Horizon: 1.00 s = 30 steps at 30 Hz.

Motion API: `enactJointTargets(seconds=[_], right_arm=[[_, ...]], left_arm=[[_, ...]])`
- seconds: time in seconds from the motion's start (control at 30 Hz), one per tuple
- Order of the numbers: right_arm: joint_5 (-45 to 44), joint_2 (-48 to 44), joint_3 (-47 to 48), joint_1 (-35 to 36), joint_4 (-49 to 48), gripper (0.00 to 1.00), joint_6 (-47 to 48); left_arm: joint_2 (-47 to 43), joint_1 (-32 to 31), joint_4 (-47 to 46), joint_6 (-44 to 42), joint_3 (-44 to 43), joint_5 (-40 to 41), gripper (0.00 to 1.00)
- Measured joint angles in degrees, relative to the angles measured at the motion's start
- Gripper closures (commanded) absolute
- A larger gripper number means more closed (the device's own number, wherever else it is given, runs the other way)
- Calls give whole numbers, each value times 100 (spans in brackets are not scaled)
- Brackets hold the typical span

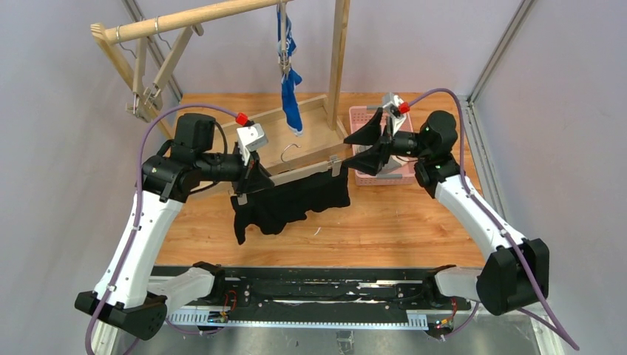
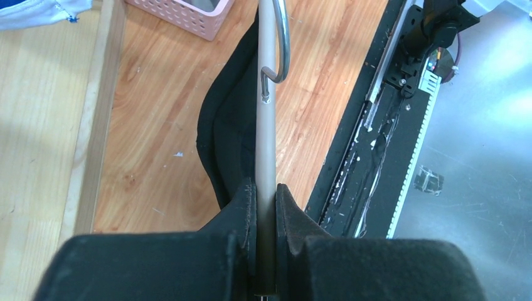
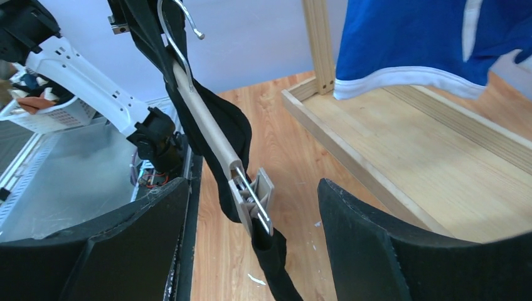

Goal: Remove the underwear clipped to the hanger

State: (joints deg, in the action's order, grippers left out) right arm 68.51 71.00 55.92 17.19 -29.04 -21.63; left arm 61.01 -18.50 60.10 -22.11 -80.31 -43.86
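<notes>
The black underwear [image 1: 292, 201] hangs from a wooden clip hanger [image 1: 296, 171] held above the table. My left gripper [image 1: 248, 176] is shut on the hanger's left end; the left wrist view shows its fingers [image 2: 248, 207] pinching the bar [image 2: 268, 144], with the black cloth [image 2: 223, 125] below. My right gripper [image 1: 370, 146] is open just right of the hanger's right clip [image 1: 336, 164]. In the right wrist view the clip [image 3: 254, 197] sits between the spread jaws of this gripper [image 3: 252, 188], biting the black cloth [image 3: 219, 132]. The blue underwear [image 1: 290, 96] hangs on the rack. The grey underwear lies in the pink basket.
A wooden rack [image 1: 339, 66] with a base tray [image 1: 310, 126] stands at the back; two empty hangers [image 1: 144, 100] hang at its left end. A pink basket [image 1: 358, 118] sits behind my right gripper and also shows in the left wrist view [image 2: 182, 12].
</notes>
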Motion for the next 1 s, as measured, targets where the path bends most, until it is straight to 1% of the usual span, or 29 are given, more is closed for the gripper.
enactJointTargets(seconds=[0.33,0.6,0.7,0.8,0.87,0.97,1.0], right_arm=[[96,669,396,234,-190,24,-166],[273,918,417,420,-612,26,-586],[352,929,417,466,-741,28,-697],[376,929,415,481,-839,36,-754],[387,929,413,481,-868,47,-780],[396,931,413,487,-887,70,-822],[391,935,413,494,-892,79,-826]], left_arm=[[-15,-2,-2,-57,2,-96,100],[-31,-2,-188,46,7,-83,100],[-31,-2,-293,105,7,-83,100],[-31,-2,-361,168,9,-81,100],[-31,-2,-409,203,13,-81,100],[-31,-2,-481,256,31,-81,100],[-31,-2,-481,271,35,-85,100]])
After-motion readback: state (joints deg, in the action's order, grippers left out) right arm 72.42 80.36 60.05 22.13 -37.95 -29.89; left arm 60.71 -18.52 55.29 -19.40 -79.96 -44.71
